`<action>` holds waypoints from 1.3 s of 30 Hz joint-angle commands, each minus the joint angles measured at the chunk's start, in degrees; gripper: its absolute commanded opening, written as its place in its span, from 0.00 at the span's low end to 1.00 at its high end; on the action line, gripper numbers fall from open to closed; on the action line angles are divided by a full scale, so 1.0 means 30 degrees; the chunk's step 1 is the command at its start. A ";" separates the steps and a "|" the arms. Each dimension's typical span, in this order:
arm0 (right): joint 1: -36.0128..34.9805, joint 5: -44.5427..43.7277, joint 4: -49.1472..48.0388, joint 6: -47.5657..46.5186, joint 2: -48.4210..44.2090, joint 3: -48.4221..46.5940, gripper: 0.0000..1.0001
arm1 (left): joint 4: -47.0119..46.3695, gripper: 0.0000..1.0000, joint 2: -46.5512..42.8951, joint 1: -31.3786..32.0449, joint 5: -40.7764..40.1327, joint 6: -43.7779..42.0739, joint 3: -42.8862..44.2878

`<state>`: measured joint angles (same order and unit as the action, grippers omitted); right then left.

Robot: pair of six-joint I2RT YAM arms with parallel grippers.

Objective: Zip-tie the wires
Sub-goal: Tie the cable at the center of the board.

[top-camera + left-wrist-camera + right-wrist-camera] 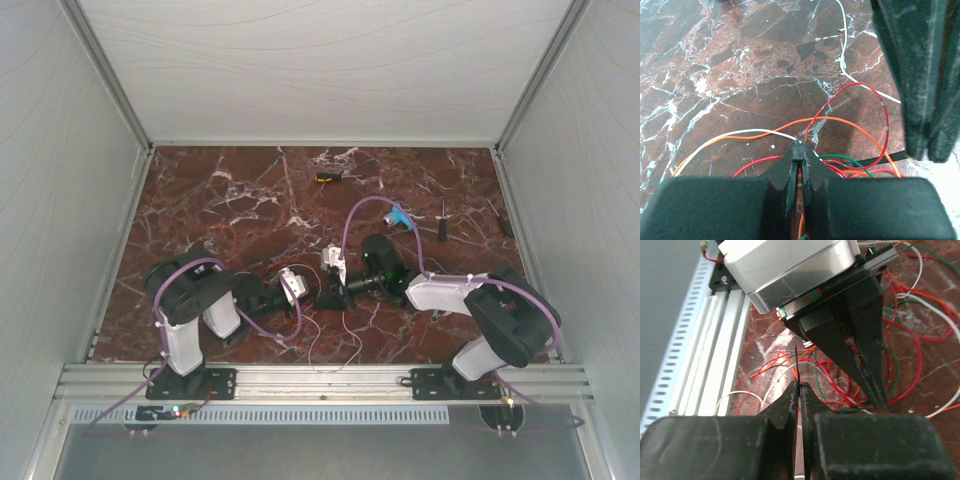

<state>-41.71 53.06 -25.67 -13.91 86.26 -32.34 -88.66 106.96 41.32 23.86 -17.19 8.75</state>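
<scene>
Wires (887, 120) lie tangled on the table (220, 200) between the claws. Left claw (799, 149) is fully closed among them, its hold unclear; right claw (799, 387) is clamped on a thin black strip (796, 362). We judge cinching is in hand; next comes a steady pull.

No text, label, brand, number or sign can be read in any of the three views; nothing legible shows on anything.
</scene>
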 commanded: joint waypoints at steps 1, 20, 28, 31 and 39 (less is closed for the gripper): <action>0.0362 0.1414 -0.0189 0.3556 0.0298 -0.0428 0.00 | -0.2027 0.00 0.0244 0.0084 -0.0127 -0.0901 0.0217; 0.1651 0.5151 -0.4473 1.4095 0.5397 -0.1288 0.00 | -0.2174 0.00 0.0621 0.0124 -0.0643 -0.2356 0.0213; 0.2198 0.6631 -0.6868 1.7542 0.7260 -0.1498 0.00 | -0.2447 0.00 0.0651 0.0143 -0.0488 -0.2780 0.0104; 0.2230 0.7096 -0.7906 1.8715 0.7968 -0.1717 0.00 | -0.3782 0.00 0.0921 0.0153 -0.0223 -0.2941 -0.0196; 0.2244 0.7528 -1.0252 2.1393 0.9080 -0.1834 0.00 | -0.5412 0.00 0.1403 0.0377 -0.0088 -0.4493 -0.0618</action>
<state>-35.11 73.17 -51.44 45.25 112.14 -36.64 -90.56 109.97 41.91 22.26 -26.98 7.66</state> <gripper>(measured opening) 0.005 0.003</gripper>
